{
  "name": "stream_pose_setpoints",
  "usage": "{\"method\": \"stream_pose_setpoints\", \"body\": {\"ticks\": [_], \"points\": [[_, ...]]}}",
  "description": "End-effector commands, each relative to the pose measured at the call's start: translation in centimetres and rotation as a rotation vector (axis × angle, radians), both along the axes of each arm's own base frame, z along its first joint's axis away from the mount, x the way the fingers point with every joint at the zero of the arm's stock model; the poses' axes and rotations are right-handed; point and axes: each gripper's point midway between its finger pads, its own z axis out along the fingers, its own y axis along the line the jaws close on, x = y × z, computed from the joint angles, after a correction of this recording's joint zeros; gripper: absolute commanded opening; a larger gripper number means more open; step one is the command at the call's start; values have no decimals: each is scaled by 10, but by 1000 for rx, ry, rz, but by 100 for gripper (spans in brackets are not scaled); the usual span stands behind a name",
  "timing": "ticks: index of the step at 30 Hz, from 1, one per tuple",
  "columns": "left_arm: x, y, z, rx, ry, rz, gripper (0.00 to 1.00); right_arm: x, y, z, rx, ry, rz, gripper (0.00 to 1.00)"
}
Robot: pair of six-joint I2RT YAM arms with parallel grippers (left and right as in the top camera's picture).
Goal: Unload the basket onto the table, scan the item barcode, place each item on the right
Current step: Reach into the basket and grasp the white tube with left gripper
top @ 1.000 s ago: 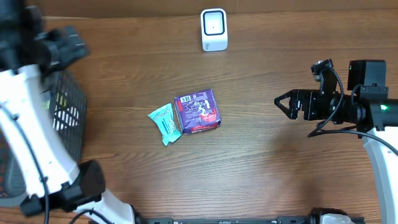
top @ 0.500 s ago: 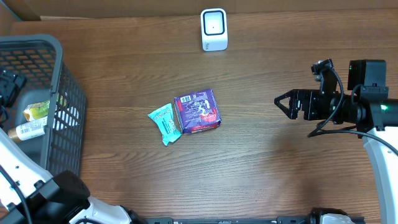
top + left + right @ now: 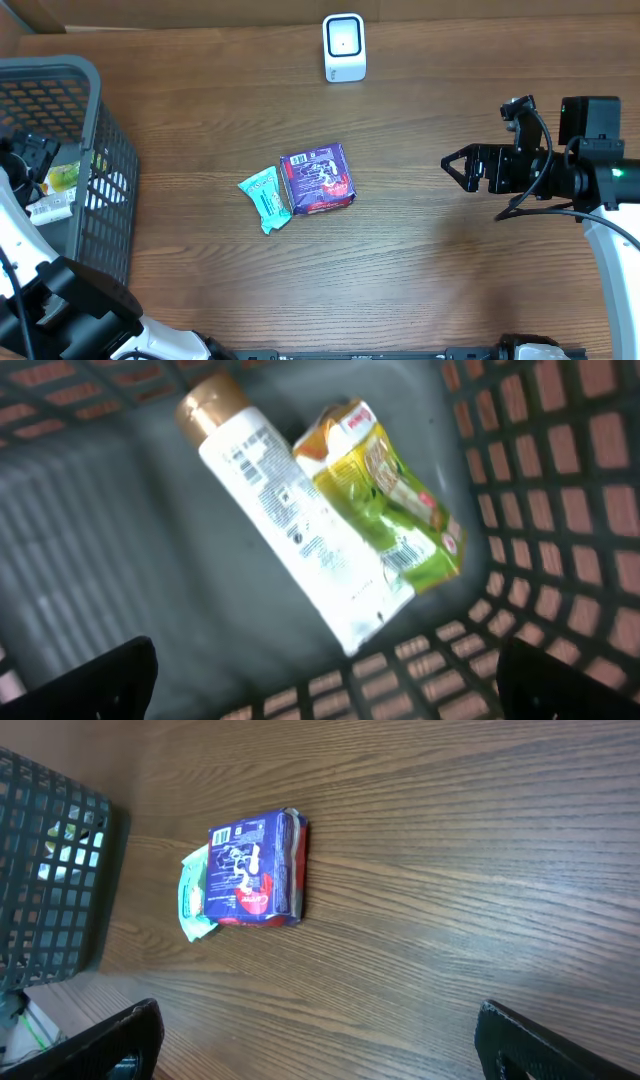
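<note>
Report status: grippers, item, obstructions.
Left gripper open over grey mesh basket; right gripper open, empty, over wooden table. White gold-capped bottle and yellow-green pouch in basket, ungrasped. White box scanner unobstructed.

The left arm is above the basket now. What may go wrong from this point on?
1. The white bottle and the green packet lie touching in the basket, so the open left gripper may pinch both or push one aside.
2. The mesh wall is close to them; a finger could catch on it.
3. The barcode's place is not clear, so a grasp might cover it from the scanner.
</note>
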Motion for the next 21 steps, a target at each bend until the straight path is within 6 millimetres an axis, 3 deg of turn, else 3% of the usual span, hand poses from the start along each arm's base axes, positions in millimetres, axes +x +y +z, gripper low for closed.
{"method": "stream_pose_setpoints", "body": {"ticks": [1, 11, 21], "points": [[-5, 3, -21, -1, 26, 35, 100, 2, 2, 10, 0, -25, 4, 100], [-4, 4, -88, 0, 20, 34, 100, 2, 2, 10, 0, -25, 4, 100], [2, 10, -116, 47, -30, 36, 100, -2, 2, 8, 2, -4, 4, 100]]}}
